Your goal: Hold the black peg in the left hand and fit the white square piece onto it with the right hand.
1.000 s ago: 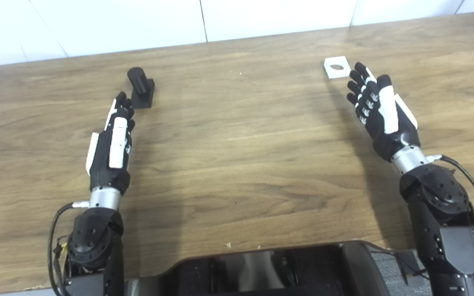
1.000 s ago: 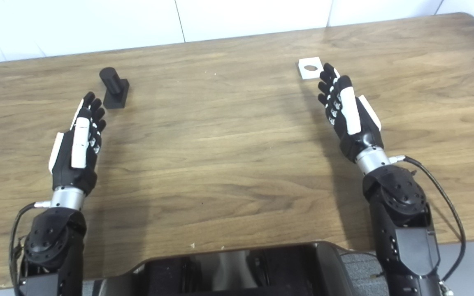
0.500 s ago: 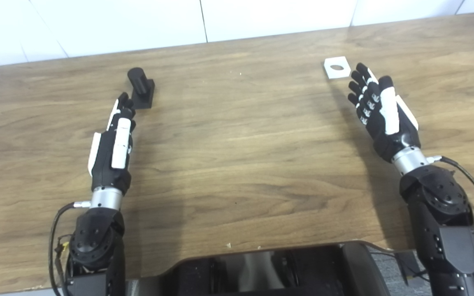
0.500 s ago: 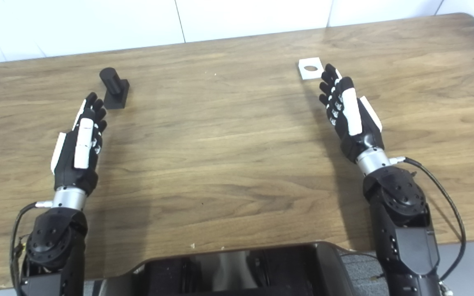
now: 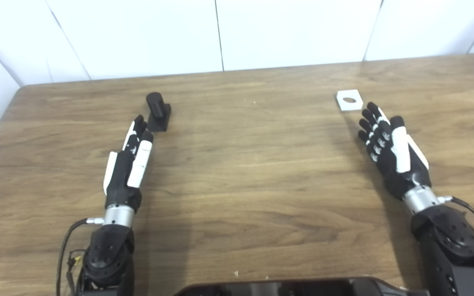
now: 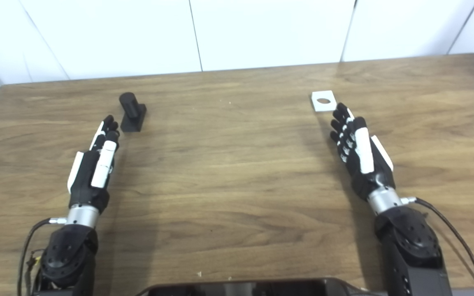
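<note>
With the camera tilted up since a moment ago, the empty left hand, fingers extended, has edged toward the black peg on the worktop; the spread, empty right hand waits just short of the white square piece. Neither is grasped yet.

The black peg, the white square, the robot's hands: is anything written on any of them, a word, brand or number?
None: no readable text in either view.
black peg: plain, no marking.
white square: blank apart from its round hole.
left hand and right hand: black and white panels only, nothing legible.
table: bare wood grain.
</note>
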### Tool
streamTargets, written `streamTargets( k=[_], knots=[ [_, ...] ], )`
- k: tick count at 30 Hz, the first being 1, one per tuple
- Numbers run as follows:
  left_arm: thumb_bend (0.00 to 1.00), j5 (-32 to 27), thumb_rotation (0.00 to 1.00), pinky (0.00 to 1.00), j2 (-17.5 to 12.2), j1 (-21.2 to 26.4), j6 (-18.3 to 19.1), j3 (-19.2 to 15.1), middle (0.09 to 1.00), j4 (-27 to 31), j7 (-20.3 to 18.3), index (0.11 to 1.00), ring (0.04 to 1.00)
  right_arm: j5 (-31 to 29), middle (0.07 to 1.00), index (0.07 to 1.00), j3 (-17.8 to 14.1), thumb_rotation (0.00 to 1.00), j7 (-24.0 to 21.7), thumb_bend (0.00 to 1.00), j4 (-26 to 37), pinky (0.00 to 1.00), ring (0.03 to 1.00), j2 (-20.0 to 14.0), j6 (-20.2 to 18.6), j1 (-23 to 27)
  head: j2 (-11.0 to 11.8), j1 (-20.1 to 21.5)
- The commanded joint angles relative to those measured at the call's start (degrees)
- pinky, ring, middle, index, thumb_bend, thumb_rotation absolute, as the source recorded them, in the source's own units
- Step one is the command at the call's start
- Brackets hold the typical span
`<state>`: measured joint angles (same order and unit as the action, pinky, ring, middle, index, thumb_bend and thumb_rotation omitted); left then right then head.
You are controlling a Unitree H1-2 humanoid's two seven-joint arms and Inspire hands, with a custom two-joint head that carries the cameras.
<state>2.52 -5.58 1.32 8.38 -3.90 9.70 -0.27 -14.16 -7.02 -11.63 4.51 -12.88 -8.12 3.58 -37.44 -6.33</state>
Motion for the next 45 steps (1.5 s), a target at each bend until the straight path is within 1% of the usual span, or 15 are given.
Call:
streamTargets(
  k=[1,6,7,11,13,18,19,24,27,31,37,40,45],
  knots=[
    [0.64,1.01,0.86,1.0,-0.12,2.04,-1.18,0.12,1.0,0.49,0.84,1.0,1.0,-0.21,1.0,1.0,-0.22,1.0,-0.76,0.62,0.2,1.0,1.0,-0.54,3.33,1.87,0.1,-0.17],
    [0.59,1.01,0.84,1.0,0.27,2.04,-2.56,0.34,1.0,-0.23,1.03,1.0,1.0,-0.79,1.0,1.0,-0.27,1.0,-1.54,0.63,-1.01,1.0,1.0,-0.8,4.99,1.72,1.53,-0.93],
    [0.59,1.2,0.85,1.0,0.29,2.04,-2.8,0.45,1.0,-0.43,1.09,1.0,1.0,-0.75,1.0,1.0,-0.29,1.0,-1.58,0.63,-1.21,1.0,1.0,-0.86,5.23,1.68,2.16,-1.11],
    [0.59,1.92,0.86,1.0,0.38,1.84,-3.71,0.79,1.0,-1.24,1.37,1.0,1.0,-0.53,1.0,1.0,-0.15,1.0,-1.92,0.64,-1.9,1.0,1.0,-1.23,5.79,1.4,3.42,-2.22],
    [0.58,2.19,0.86,1.0,0.58,1.63,-3.46,0.82,1.0,-1.4,1.6,1.0,1.0,-0.21,1.0,1.0,-0.07,1.0,-1.81,0.64,-2.2,1.0,1.0,-1.32,5.86,1.31,3.71,-2.74],
    [0.56,3.87,0.87,1.0,0.78,1.7,-4.58,1.26,1.0,-2.66,2.33,1.0,1.0,-0.54,1.0,1.0,-0.31,1.0,-2.29,0.63,-3.32,1.0,1.0,-1.63,6.75,1.54,4.64,-4.81],
    [0.56,4.01,0.87,1.0,0.96,1.71,-4.74,1.36,1.0,-2.88,2.5,1.0,1.0,-0.86,1.0,1.0,-0.4,1.0,-2.61,0.62,-3.53,1.0,1.0,-1.77,6.9,1.56,5.45,-5.62],
    [0.53,4.21,0.85,1.0,1.96,1.53,-6.21,1.65,1.0,-4.14,3.25,1.0,1.0,-2.0,1.0,1.0,-0.78,1.0,-4.08,0.62,-4.99,1.0,1.0,-2.46,7.96,1.57,7.02,-7.01],
    [0.51,4.27,0.85,1.0,2.26,1.45,-6.71,1.77,1.0,-4.73,3.32,1.0,1.0,-2.94,1.0,1.0,-1.13,1.0,-4.67,0.61,-5.53,1.0,1.0,-2.53,8.36,1.48,7.15,-6.97],
    [0.53,4.57,0.87,1.0,2.4,1.59,-7.32,1.69,1.0,-5.63,3.45,1.0,1.0,-2.92,1.0,1.0,-1.19,1.0,-4.94,0.61,-5.64,1.0,1.0,-2.69,8.41,1.43,7.03,-6.66],
    [0.51,4.24,0.86,1.0,2.43,1.57,-7.03,1.37,1.0,-5.42,3.31,1.0,1.0,-2.48,1.0,1.0,-0.88,1.0,-4.63,0.6,-4.95,1.0,1.0,-2.41,8.02,1.36,6.8,-5.96],
    [0.5,4.16,0.84,1.0,2.38,1.62,-6.74,1.15,1.0,-5.18,3.34,1.0,1.0,-2.01,1.0,1.0,-0.65,1.0,-4.37,0.62,-4.51,1.0,1.0,-2.31,7.81,1.36,6.73,-5.64],
    [0.48,6.28,0.82,1.0,2.41,1.77,-6.87,1.0,1.0,-4.84,4.7,1.0,1.0,-1.31,1.0,1.0,-0.55,1.0,-3.77,0.62,-3.8,1.0,1.0,-2.06,7.27,1.34,6.7,-5.39]
  ],
)
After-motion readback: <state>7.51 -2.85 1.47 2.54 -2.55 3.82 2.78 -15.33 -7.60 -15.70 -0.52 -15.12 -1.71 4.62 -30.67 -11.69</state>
